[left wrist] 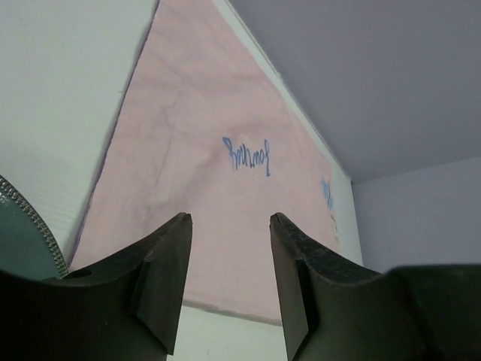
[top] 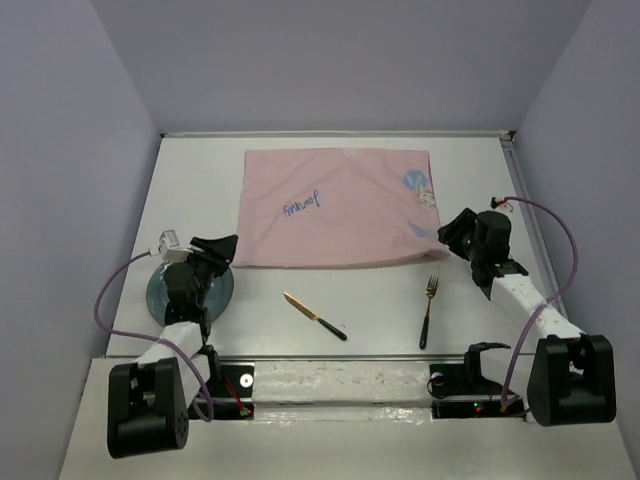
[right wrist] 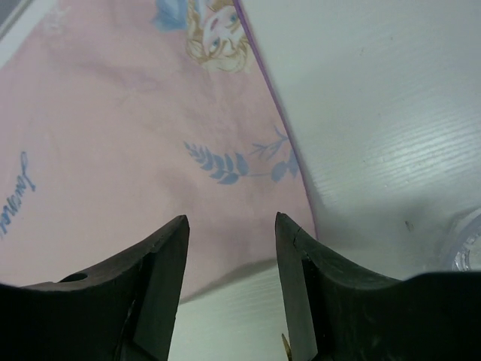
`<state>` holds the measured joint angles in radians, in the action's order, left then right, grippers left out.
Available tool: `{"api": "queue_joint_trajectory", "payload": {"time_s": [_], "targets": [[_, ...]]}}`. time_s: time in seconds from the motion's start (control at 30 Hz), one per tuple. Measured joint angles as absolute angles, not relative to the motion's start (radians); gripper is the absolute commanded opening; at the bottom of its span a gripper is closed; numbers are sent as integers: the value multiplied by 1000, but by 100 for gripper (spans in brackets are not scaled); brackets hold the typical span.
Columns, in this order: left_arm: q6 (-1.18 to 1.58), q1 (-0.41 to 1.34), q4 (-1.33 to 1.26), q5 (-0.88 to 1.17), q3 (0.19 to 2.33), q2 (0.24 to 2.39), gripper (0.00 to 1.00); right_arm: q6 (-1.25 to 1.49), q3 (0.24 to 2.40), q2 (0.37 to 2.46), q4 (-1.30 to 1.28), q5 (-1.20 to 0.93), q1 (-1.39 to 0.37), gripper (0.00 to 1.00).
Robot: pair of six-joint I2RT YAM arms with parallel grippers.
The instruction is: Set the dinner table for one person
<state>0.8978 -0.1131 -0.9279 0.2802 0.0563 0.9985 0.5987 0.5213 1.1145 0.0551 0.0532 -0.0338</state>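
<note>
- The dinner table (top: pixel 200 180) fills the view, white with a metal rim; every piece of the setting lies on it, none yet in place.
- The pink placemat (top: pixel 335 205) lies flat toward the far edge, about centred. It looks like the target, so leave it unwrinkled.
- The plate (top: pixel 222 292) sits by the left edge, near the near-left corner, off the mat. Straightening the mat by its near corners is probably the step in hand. Later, take the plate by the rim, lift it level, and set it mid-mat.
- The left gripper (left wrist: pixel 229 218) hovers by the mat's near-left corner with its jaws parted and empty.
- The right gripper (right wrist: pixel 231 218) is poised over the mat's near-right corner, also parted and empty. Later, keep it clear of the plate's path.
- The knife (top: pixel 315 316) lies slantwise near the near edge, about centre.
- The fork (top: pixel 428 312) lies toward the near-right, tines pointing to the far edge.
</note>
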Motion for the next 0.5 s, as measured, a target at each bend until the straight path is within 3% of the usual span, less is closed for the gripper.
{"api": "queue_joint_trajectory", "payload": {"time_s": [0.1, 0.2, 0.33, 0.43, 0.5], "targets": [[896, -113, -868, 278, 56, 893, 55, 593, 545, 1082, 48, 43, -34, 54], [893, -113, -821, 277, 56, 815, 52, 582, 567, 1070, 38, 26, -34, 45], [894, -113, -752, 289, 64, 735, 50, 581, 569, 1079, 33, -12, -34, 21], [902, -113, -710, 311, 91, 697, 49, 590, 569, 1140, 39, -48, -34, 9], [907, -113, -689, 325, 115, 674, 49, 596, 569, 1202, 51, -66, -34, 7]]}}
